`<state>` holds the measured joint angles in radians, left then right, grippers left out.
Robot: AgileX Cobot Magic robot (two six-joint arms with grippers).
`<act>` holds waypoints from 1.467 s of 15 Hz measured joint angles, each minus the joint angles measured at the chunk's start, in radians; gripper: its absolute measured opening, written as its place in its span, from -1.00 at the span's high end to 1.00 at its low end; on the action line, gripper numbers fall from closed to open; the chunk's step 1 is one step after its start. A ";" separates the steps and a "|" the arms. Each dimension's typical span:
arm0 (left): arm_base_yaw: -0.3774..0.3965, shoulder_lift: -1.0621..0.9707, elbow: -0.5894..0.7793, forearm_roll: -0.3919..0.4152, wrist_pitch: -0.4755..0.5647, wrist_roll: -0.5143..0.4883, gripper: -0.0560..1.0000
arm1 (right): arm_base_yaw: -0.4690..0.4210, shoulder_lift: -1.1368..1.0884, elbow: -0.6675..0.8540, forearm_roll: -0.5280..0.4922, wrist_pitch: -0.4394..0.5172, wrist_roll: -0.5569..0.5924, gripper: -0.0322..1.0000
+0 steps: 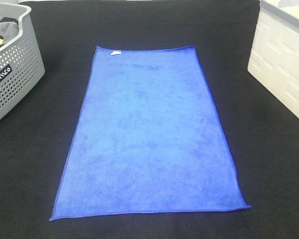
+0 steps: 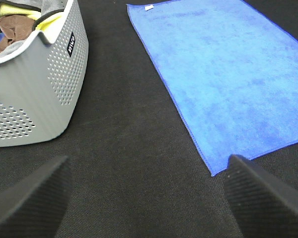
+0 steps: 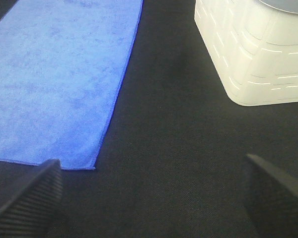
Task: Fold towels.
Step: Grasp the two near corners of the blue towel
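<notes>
Royal-blue towel point(image 1: 149, 134), spread flat and unfolded.

The microfibre cloth lies open in a single layer with no creases. A darker blue stitched hem runs round all four edges, and a small white tag point(image 1: 116, 52) sits at the far corner on the left gripper's point(image 2: 146, 198) side. Its long sides run away from both hands. One near corner lies just ahead of the left gripper, close by its inner finger point(image 2: 258, 198). The other near corner lies just ahead of the right gripper point(image 3: 151, 198), close by that gripper's inner finger point(image 3: 30, 198). The rest of the towel stretches out beyond and between them.

Royal-blue towel point(image 1: 149, 139), perforated grey basket point(image 1: 15, 79)
</notes>
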<state>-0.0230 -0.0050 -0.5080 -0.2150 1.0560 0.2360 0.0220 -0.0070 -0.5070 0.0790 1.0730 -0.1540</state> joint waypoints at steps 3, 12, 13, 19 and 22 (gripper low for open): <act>0.000 0.000 0.000 0.000 0.000 0.000 -0.62 | 0.000 0.000 0.000 0.000 0.000 0.000 -0.82; 0.000 0.000 0.000 0.000 0.000 0.000 -0.62 | 0.000 0.000 0.000 0.000 0.000 0.000 -0.82; 0.000 0.000 0.000 0.000 0.000 0.000 -0.62 | 0.000 0.000 0.000 0.000 0.000 0.000 -0.82; 0.000 0.000 0.000 0.000 0.000 0.000 -0.62 | 0.000 0.000 0.000 0.000 0.000 0.000 -0.82; 0.000 0.000 0.000 0.000 0.000 0.000 -0.62 | 0.000 0.000 0.000 0.000 0.000 0.000 -0.82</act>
<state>-0.0230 -0.0050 -0.5080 -0.2150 1.0560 0.2360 0.0220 -0.0070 -0.5070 0.0790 1.0730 -0.1540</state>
